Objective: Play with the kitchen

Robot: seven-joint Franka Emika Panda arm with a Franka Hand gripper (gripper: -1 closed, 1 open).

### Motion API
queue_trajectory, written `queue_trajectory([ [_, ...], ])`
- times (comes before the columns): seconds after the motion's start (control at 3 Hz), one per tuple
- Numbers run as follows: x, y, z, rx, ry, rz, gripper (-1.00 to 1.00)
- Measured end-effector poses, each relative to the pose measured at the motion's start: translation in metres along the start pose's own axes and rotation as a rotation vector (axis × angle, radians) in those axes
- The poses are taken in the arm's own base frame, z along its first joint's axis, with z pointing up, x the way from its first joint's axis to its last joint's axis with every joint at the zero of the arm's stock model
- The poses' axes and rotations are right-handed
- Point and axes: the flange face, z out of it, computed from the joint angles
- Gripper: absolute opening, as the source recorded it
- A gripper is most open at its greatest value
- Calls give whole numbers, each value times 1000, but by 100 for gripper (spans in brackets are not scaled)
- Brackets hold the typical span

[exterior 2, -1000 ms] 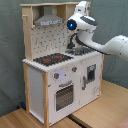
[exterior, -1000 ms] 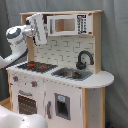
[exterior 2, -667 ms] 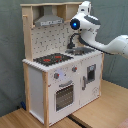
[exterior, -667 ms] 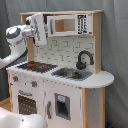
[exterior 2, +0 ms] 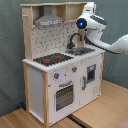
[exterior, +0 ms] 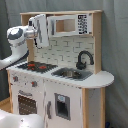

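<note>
end effector fingers hidden in both exterior views, arm (exterior 2: 112, 44) cut off at the second exterior view's right

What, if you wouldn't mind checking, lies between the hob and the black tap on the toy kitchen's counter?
In both exterior views bare white counter lies between the hob and the black tap; the tap stands at the sink's back edge.

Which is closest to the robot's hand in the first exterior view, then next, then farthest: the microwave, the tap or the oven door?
From the gripper, up at the first exterior view's top left:
1. The microwave, right beside it on the top shelf.
2. The tap, lower, toward the right, by the sink.
3. The oven door, far below at the front.
</note>
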Motion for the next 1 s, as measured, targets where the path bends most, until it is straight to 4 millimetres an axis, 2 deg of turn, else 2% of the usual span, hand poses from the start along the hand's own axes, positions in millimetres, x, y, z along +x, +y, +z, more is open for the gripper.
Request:
queue_trajectory([
  [0.33, -20, 3, 6, 26, -17, -15, -100],
  [0.67, -21, 13, -6, 83, 45, -15, -100],
  [1.0, -19, 13, -9, 96, 64, -11, -100],
])
